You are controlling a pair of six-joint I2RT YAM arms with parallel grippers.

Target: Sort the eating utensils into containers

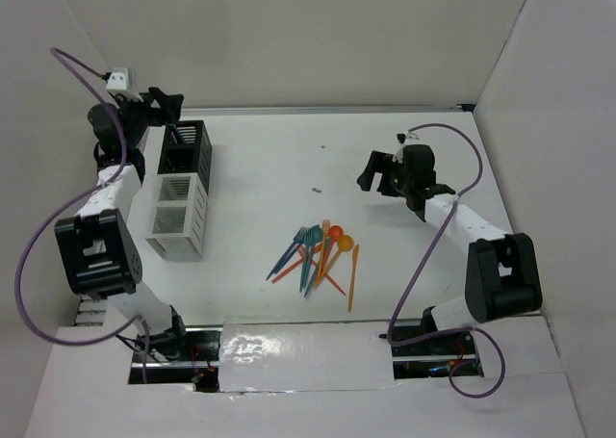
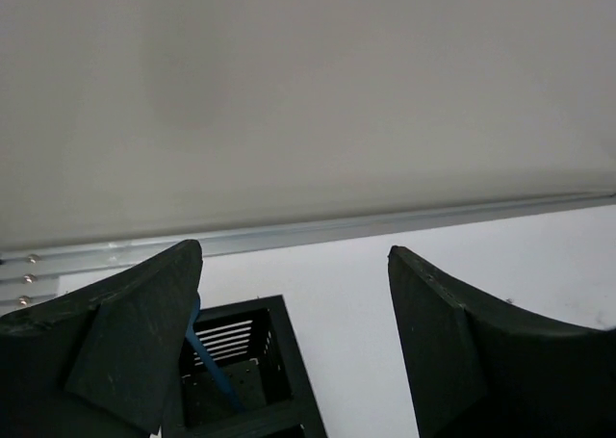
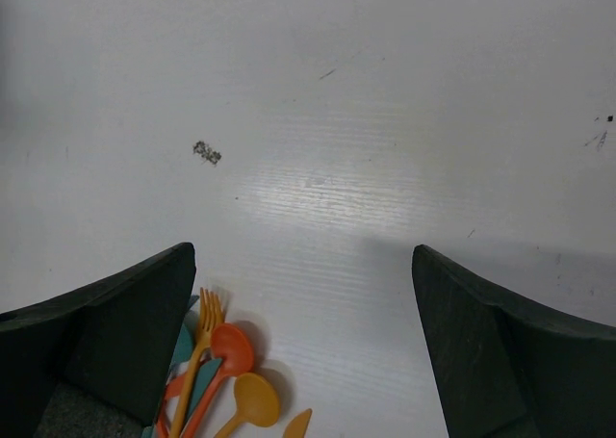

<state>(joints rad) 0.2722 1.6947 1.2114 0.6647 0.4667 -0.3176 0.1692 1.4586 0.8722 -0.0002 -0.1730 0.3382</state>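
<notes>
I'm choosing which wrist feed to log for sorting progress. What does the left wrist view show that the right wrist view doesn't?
Only the left wrist: the black slatted bin with a blue plastic utensil leaning inside it, plus a metal rail along the far edge. Only the right wrist: loose utensils, among them an orange plastic fork, a red plastic spoon and an orange plastic spoon, and a small dark smudge. Both: the white tabletop and the arm's own fingers, left gripper and right gripper, each open.
</notes>
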